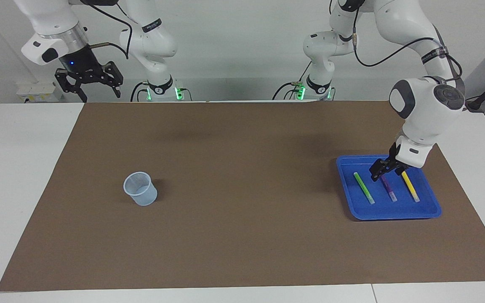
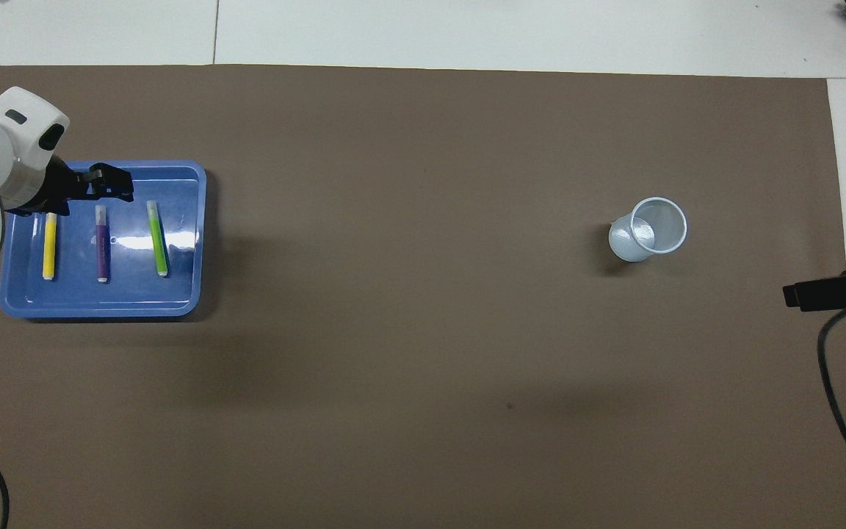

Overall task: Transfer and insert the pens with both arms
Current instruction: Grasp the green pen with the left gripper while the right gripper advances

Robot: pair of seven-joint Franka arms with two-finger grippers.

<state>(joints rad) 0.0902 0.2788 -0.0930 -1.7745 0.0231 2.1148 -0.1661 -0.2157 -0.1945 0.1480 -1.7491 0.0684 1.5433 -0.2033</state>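
Over the shallow blue plastic tray (image 1: 430, 210) at the left arm's end, the left gripper (image 1: 382, 172) is hanging wide open above the slim purple marker pen (image 1: 389, 190), risking nudging the neighbouring green pen (image 1: 364, 188) or yellow pen (image 1: 411, 187), while the right gripper (image 1: 89, 80) is waiting open.

Two white jointed arms with dark grey joint covers, black cables, black grippers; green lights, perhaps indicators, glow at the bases.
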